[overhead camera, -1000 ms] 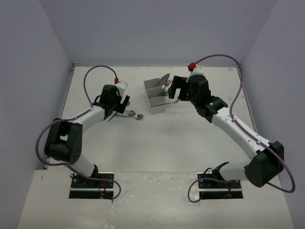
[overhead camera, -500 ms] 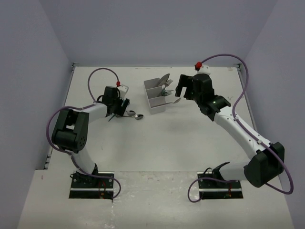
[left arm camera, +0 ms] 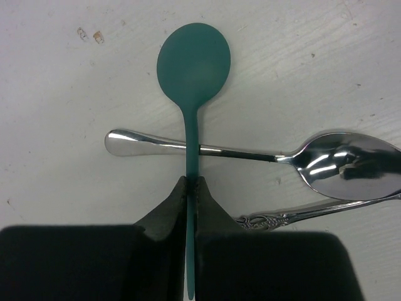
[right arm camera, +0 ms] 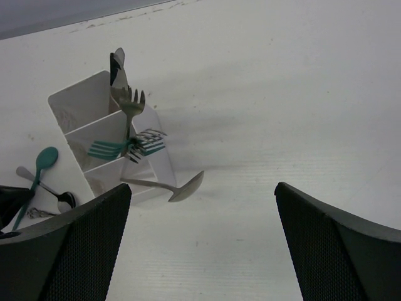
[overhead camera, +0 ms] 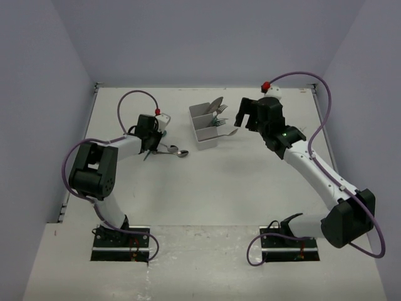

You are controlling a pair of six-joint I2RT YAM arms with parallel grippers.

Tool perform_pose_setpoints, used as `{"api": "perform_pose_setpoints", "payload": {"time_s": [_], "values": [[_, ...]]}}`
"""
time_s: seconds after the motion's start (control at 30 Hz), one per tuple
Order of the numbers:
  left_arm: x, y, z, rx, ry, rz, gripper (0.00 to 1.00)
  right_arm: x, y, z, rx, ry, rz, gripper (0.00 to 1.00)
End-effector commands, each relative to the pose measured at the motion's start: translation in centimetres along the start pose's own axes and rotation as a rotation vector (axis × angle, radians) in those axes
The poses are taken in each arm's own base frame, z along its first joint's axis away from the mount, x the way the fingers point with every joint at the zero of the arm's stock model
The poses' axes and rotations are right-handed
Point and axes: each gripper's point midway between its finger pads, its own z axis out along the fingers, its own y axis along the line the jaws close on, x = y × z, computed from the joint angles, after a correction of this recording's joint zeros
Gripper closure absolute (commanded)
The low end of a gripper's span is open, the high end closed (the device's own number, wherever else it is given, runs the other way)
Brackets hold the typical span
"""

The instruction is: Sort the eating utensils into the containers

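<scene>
Left tool (left arm camera: 192, 185) pinching teal spoon (left arm camera: 193, 63) by its handle, arm bending low over left surface (overhead camera: 238, 188) | teal spoon crossing over silver spoon (left arm camera: 250, 153) | right tool (right arm camera: 203, 213) spread, hovering right of white box (right arm camera: 75, 106)

One white box (overhead camera: 207, 143), one teal spoon (left arm camera: 193, 63), two silver utensils (left arm camera: 338, 163) outside it.

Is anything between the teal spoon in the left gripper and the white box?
Nothing visible blocks the way. The teal spoon lies over a silver spoon, and only the two silver spoons lie between the left gripper and the white box.
</scene>
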Motion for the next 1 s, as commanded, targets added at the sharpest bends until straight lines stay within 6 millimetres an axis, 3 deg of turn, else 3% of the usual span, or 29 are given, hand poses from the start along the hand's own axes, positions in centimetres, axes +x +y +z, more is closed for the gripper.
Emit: {"api": "perform_pose_setpoints", "payload": {"time_s": [0.0,0.13,0.27,0.33,0.47,0.5,0.57,0.6,0.7,0.73,0.8,0.83,0.87,0.9,0.93,0.97], "values": [[-0.8,-0.3,-0.7,0.052,-0.017,0.025,1.0,-1.5,-1.0,-1.2,0.027,-0.059,0.003,0.01],[-3.5,0.5,-3.0,0.019,-0.122,0.003,1.0,-1.6,-1.5,-1.6,0.039,-0.071,0.005,0.01],[-9.5,0.9,-7.7,0.025,-0.383,-0.017,1.0,-1.6,-1.9,-1.9,0.043,-0.076,0.007,0.01],[-13.0,-0.8,-10.9,0.127,-0.553,0.003,1.0,-1.3,-1.7,-1.8,0.034,-0.067,0.007,0.01],[-17.6,-4.8,-16.3,0.329,-0.809,0.07,1.0,-1.1,-1.3,-1.7,0.014,-0.055,0.017,0.01],[-18.2,-6.9,-17.4,0.394,-0.846,0.111,1.0,-0.9,-1.4,-1.6,0.014,-0.051,0.021,0.01],[-20.0,-8.8,-19.2,0.42,-0.93,0.17,1.0,-1.0,-1.4,-1.8,0.014,-0.056,0.03,0.01],[-20.5,-10.9,-20.0,0.456,-0.959,0.207,1.0,-0.9,-1.6,-1.8,0.015,-0.056,0.04,0.01],[-22.1,-14.2,-21.8,0.522,-1.084,0.272,1.0,-0.7,-1.6,-1.7,0.003,-0.046,0.06,0.01],[-23.5,-14.5,-23.8,0.541,-1.194,0.263,1.0,-0.6,-1.8,-1.6,0.007,-0.044,0.067,0.01],[-23.2,-16.3,-23.4,0.612,-1.241,0.288,1.0,-0.6,-3.3,-1.6,0.066,-0.056,0.099,0.01],[-23.8,-16.6,-24.3,0.618,-1.304,0.312,1.0,-0.8,-4.3,-1.8,0.101,-0.069,0.131,0.01],[-23.6,-17.4,-22.7,0.635,-1.284,0.321,1.0,-0.2,-5.6,-1.9,0.143,-0.069,0.156,0.01],[-24.1,-18.1,-22.8,0.645,-1.298,0.361,1.0,-1.5,-7.5,-3.0,0.189,-0.128,0.233,0.01],[-23.7,-18.8,-21.0,0.66,-1.259,0.369,1.0,-1.8,-8.6,-3.6,0.211,-0.152,0.269,0.01],[-24.0,-19.5,-21.0,0.672,-1.267,0.399,1.0,-2.2,-10.4,-4.6,0.244,-0.191,0.319,0.01]]}}
